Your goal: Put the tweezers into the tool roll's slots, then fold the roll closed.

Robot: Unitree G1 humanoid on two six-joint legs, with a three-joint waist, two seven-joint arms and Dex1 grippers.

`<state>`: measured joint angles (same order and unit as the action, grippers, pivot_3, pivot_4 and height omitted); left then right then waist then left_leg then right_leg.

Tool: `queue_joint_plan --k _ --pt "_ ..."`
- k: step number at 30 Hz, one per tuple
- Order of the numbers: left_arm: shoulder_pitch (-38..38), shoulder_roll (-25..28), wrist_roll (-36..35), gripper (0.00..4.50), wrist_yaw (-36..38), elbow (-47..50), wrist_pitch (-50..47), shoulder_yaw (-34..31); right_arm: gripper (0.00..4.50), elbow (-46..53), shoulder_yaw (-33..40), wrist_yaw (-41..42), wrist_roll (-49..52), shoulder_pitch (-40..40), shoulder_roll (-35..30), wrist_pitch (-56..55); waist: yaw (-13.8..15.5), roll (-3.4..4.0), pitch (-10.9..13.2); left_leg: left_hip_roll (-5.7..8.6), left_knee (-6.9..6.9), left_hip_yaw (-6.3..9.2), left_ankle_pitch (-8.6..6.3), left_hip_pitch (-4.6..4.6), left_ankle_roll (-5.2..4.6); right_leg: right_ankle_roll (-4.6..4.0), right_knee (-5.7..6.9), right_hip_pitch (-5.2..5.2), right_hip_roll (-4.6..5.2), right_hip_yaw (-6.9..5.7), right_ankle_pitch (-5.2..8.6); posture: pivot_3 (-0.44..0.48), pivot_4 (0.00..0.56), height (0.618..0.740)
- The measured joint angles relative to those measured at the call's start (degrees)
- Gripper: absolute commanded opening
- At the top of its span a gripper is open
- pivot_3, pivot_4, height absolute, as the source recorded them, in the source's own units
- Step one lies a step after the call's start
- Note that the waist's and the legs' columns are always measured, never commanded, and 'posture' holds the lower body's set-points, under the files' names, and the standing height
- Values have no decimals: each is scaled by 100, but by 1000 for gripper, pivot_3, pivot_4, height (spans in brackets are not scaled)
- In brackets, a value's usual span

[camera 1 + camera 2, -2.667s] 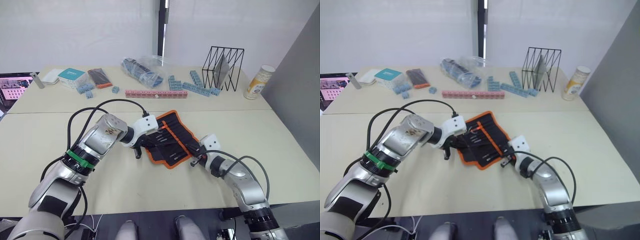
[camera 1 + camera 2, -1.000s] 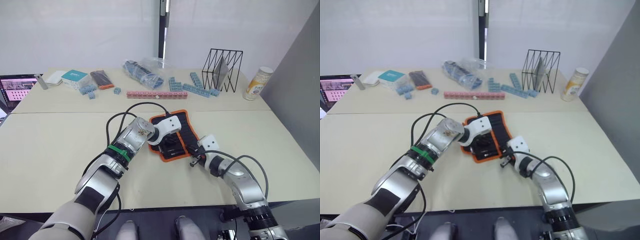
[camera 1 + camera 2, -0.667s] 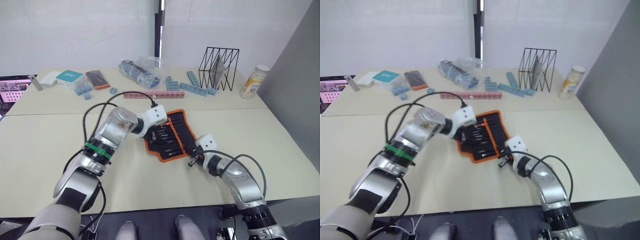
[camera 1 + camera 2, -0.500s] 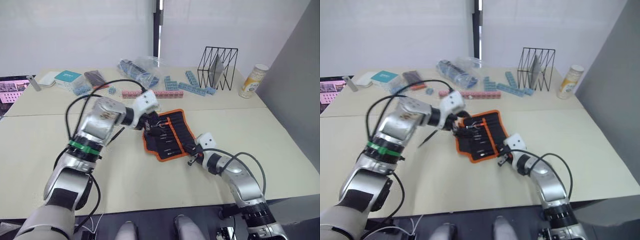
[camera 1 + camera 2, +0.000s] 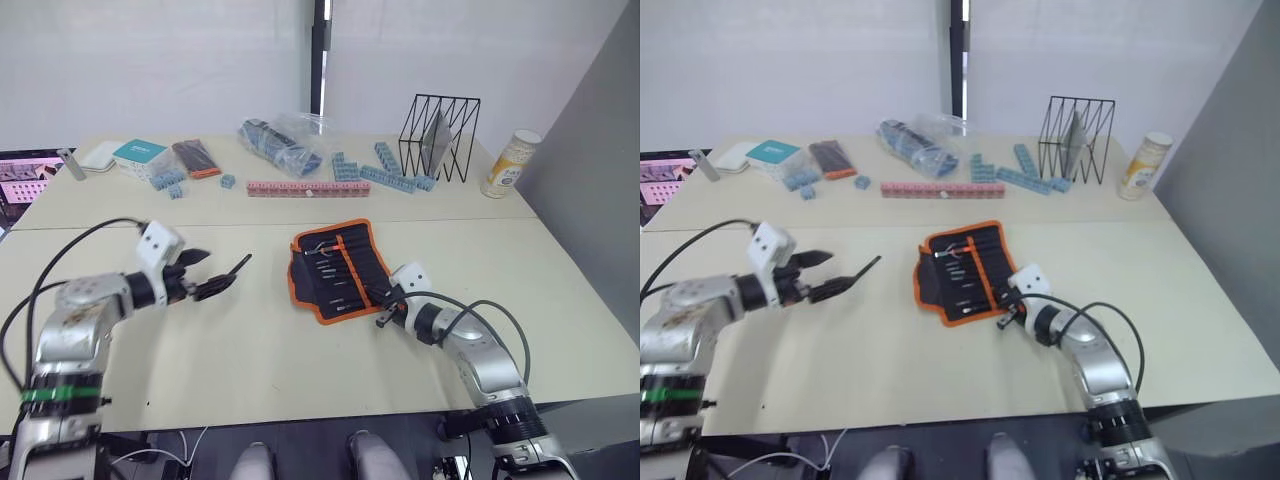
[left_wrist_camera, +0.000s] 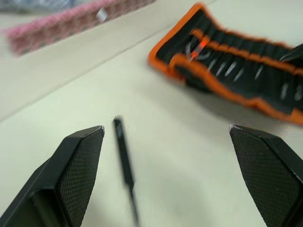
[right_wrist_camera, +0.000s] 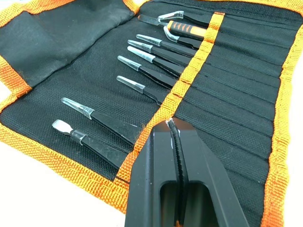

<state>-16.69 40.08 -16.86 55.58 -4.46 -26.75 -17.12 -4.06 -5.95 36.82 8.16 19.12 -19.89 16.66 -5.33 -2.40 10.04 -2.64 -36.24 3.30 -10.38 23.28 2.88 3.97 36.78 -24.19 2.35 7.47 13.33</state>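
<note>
From the head views, the tool roll (image 5: 337, 270) lies unfolded near the middle of the beige worktop (image 5: 250, 340), its inner face up, orange binding around its edge. The left end effector (image 5: 212, 280) hangs above the worktop well to the left of the roll, its 2 black fingers spread apart with nothing between them. The right end effector (image 5: 384, 300) sits at the roll's right edge, touching the fabric.

In the left wrist view, the 2 fingers (image 6: 75, 170) stand wide apart. A slim black tweezer (image 6: 124, 165) lies loose on the worktop between them, and the roll sits farther off with tools in its slots (image 6: 236, 71).

In the right wrist view, the fingers are pressed together, resting on the roll at an orange strip (image 7: 189, 75). Several black tweezers (image 7: 142, 71) with clear tip caps sit tucked in a row under that strip.
</note>
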Motion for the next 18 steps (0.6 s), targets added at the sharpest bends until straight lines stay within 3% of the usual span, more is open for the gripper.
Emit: queue_joint_plan --k 8,18 --pt "1539 -158 -255 4486 -544 -91 846 -1245 0 -154 14 179 -2 68 -21 -39 -8 -4 -2 -9 4 -3 -1 -11 1 -24 3 2 0 -13 12 0 150 737" --pt "2361 -333 -419 4486 -784 -52 1176 -1420 0 -376 -14 350 -6 188 -22 -200 -17 -9 -2 -15 6 -10 -1 -15 1 -55 3 -2 0 -16 29 0 150 737"
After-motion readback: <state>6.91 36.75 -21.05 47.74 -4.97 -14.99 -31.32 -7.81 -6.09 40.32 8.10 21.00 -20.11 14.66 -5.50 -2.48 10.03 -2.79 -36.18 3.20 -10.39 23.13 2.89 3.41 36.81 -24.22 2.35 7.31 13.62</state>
